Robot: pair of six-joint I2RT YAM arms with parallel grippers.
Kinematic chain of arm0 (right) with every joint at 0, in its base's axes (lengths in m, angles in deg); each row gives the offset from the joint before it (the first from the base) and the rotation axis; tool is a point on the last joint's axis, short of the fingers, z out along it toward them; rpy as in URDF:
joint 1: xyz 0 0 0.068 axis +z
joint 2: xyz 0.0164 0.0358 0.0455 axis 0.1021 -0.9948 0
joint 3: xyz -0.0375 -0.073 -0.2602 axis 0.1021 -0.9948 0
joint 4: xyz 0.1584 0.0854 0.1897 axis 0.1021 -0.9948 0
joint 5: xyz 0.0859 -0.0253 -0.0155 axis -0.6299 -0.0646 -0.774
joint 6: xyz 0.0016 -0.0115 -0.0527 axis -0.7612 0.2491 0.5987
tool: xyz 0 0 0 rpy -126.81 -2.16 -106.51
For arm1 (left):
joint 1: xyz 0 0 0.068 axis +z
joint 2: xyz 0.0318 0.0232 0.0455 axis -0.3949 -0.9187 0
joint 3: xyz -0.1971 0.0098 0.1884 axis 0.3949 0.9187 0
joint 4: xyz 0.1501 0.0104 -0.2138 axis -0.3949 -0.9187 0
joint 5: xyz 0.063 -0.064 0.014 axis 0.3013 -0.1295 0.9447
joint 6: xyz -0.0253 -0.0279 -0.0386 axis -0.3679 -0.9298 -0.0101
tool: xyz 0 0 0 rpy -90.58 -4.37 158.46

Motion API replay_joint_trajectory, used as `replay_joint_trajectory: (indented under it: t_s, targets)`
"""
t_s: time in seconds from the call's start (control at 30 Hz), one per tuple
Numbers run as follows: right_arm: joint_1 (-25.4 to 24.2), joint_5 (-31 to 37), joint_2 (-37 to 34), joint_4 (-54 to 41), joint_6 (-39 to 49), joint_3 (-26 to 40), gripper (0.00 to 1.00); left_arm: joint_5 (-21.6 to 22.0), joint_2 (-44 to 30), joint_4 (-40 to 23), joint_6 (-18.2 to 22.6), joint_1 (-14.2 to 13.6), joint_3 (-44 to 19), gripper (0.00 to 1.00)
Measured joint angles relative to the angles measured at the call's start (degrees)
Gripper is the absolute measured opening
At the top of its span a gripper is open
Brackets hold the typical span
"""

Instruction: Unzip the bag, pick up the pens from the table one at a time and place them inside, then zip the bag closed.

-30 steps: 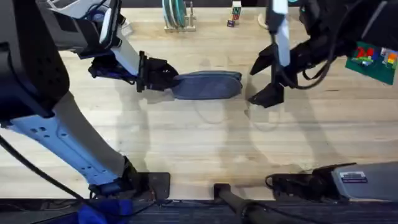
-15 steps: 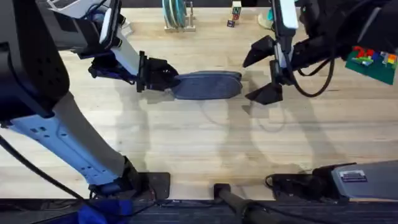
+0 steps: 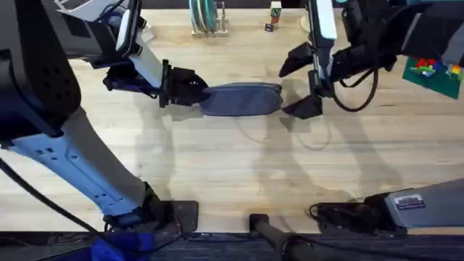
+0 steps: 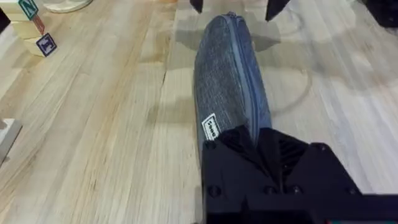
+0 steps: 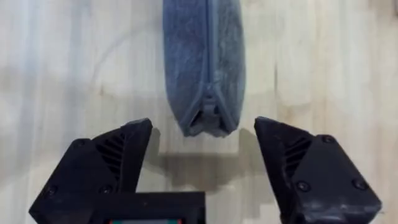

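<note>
Blue-grey bag (image 3: 241, 99), one, end clamped in left gripper (image 3: 197, 94); right gripper (image 3: 297, 87) wide open, empty, beside its other end.

Bright, even overhead light is cast across the table (image 3: 217, 159), with soft, faint shadows laid beneath the arms and the bag (image 3: 241, 99). No glare is seen. The left arm (image 3: 36, 80), close under the camera, is rendered large, dark and blurred.
</note>
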Motion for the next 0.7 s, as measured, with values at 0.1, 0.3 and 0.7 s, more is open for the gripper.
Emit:
replay_joint_trajectory:
  t_s: [0.1, 0.3, 0.7]
  targets:
    - [0.8, 0.0, 0.0, 1.4, 0.0, 0.0, 0.995, 0.0, 0.0, 0.0, 0.0, 0.0, 0.0, 0.042]
    - [1.8, 0.0, 0.0, 1.9, 0.1, 0.0, 0.951, 0.0, 0.0, 0.0, 0.0, 0.0, 0.0, 0.042]
    - [1.9, 0.0, -3.7, 3.0, -1.4, 0.0, 0.892, 0.0, 0.0, 0.0, 0.0, 0.0, 0.0, 0.042]
